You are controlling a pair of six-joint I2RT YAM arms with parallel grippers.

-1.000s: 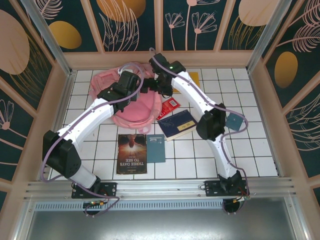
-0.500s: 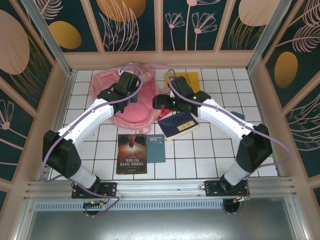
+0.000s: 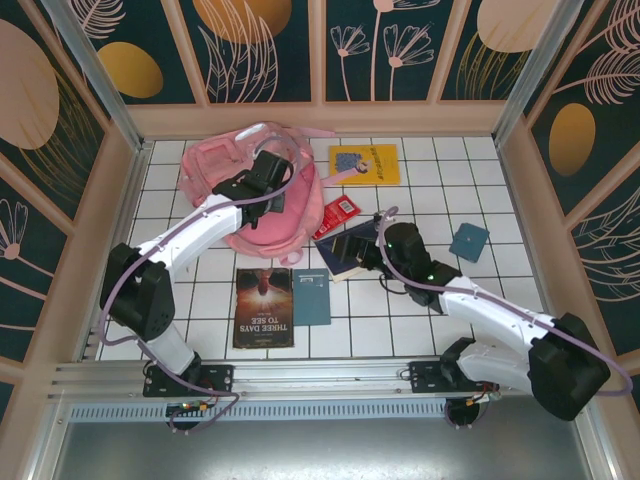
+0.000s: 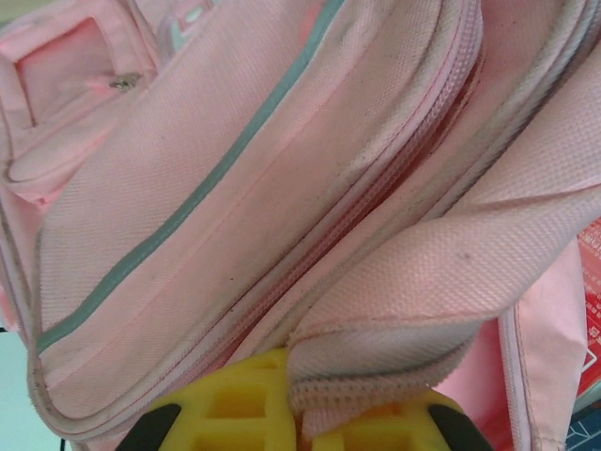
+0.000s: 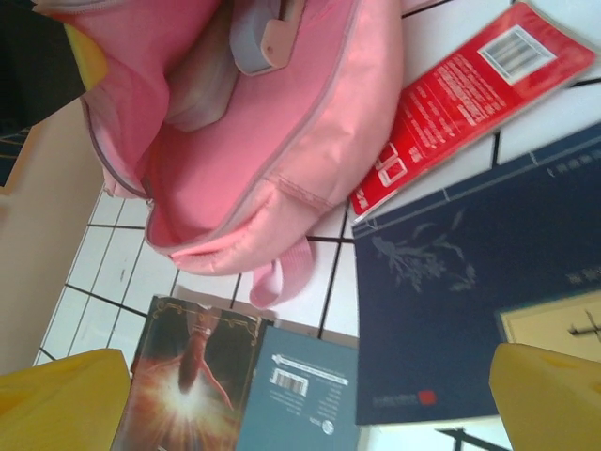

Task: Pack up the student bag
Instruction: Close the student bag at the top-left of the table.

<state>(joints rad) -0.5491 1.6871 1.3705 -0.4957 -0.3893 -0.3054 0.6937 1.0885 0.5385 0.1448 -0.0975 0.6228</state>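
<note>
Two grippers over white-tiled table [image 3: 430, 180]. Pinching zip-edged fold of student bag [image 3: 205, 168] w/ L gripper [image 4: 300, 418]: yellow fingers [image 4: 230, 413] all but closed, pink fabric caught between. Lying slumped at far-left of table, that bag, w/ pale grey strip across front pocket.

Spread fully wide, nothing held: R gripper [image 5: 300, 404], low over dk blue book [image 5: 441, 310], near bag's R side.

Just beside bag, against dk blue book: red book [image 3: 340, 215]. Near front edge, side by side: brown book [image 3: 264, 307] & teal book [image 3: 311, 296]. At far side, R of bag: yellow book [image 3: 365, 162]. Well apart at R: sm teal item [image 3: 469, 240], too small to ID.
</note>
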